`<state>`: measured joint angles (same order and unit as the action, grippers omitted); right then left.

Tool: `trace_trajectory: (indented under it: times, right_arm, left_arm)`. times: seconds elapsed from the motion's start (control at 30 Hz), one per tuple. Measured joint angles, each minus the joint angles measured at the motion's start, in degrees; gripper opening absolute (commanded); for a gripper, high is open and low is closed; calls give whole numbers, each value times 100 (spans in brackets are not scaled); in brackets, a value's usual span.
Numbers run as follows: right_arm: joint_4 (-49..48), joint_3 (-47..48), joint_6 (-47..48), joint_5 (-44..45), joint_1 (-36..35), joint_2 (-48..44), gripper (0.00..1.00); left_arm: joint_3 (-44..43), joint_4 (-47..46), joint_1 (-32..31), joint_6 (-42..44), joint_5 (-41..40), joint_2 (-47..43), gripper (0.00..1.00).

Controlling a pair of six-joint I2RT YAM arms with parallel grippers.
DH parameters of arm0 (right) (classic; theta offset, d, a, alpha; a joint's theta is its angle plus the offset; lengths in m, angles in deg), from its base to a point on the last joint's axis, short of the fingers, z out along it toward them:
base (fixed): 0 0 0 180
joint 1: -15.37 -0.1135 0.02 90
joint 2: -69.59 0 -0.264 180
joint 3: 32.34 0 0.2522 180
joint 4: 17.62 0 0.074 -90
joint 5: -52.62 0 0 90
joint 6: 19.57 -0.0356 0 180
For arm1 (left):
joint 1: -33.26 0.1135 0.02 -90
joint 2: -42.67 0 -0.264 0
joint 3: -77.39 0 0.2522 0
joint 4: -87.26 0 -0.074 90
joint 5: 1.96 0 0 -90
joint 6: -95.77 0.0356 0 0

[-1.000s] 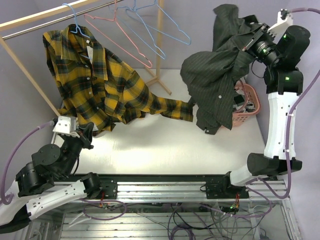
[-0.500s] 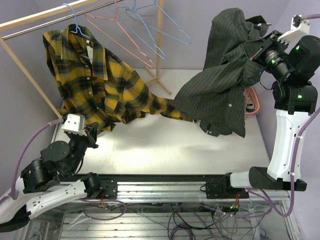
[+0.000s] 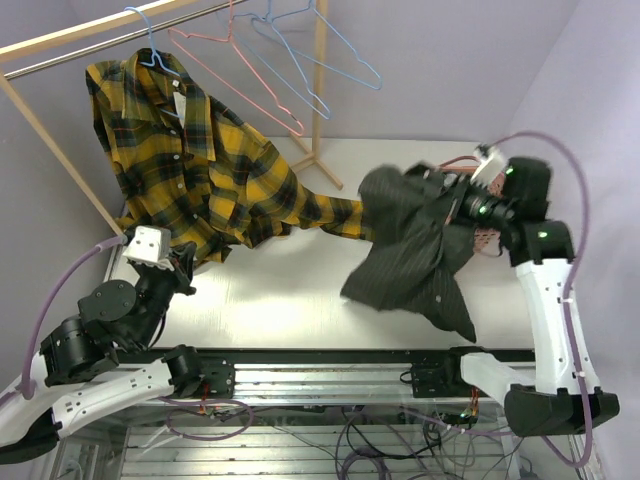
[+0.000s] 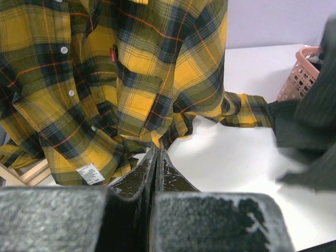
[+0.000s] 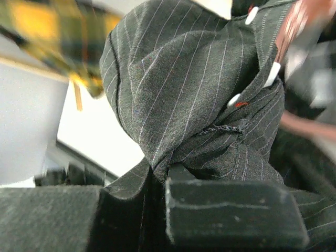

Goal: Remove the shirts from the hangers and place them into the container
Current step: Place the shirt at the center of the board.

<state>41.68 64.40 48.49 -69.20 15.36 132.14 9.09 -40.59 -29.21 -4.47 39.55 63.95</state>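
The dark pinstriped shirt (image 3: 410,255) hangs bunched from the right gripper (image 3: 455,200), which is pinching a fold of its cloth. Its long axis slants from that pinch down and to the left, toward the near edge of the surface (image 3: 290,290), where the loose hem seems to trail. The pink basket (image 4: 300,76) sits just behind and to the right of the pinched end, largely hidden by shirt and arm. Most of the cloth therefore lies on the wrong side of the rim, and I judge it must be carried right and back. The right arm is much nearer. The left gripper (image 4: 156,157), pressed together and empty, faces the yellow plaid shirt (image 3: 190,160) on its blue hanger (image 3: 140,30).
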Motion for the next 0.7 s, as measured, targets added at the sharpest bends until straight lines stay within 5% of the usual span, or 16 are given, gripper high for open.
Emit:
trace_trajectory:
  times: [0.13,0.27,0.4,0.5,0.7]
  right_arm:
    - [35,-1770,-52,39,-726,-367,0]
    - [17,-2520,-175,352,-1794,-269,50]
    - [-122,-2540,-205,1078,-2092,-105,78]
    - [-168,-2402,-234,1987,-2094,-127,87]
    - [-466,-2041,-81,3620,-1263,-264,83]
  left_arm:
    - [-61,-155,0,155,-9,66,7]
    - [-70,-214,0,212,-7,212,7]
    - [-92,-208,0,166,7,299,7]
    - [-107,-162,0,87,11,299,8]
    - [-138,-26,0,-17,7,197,7]
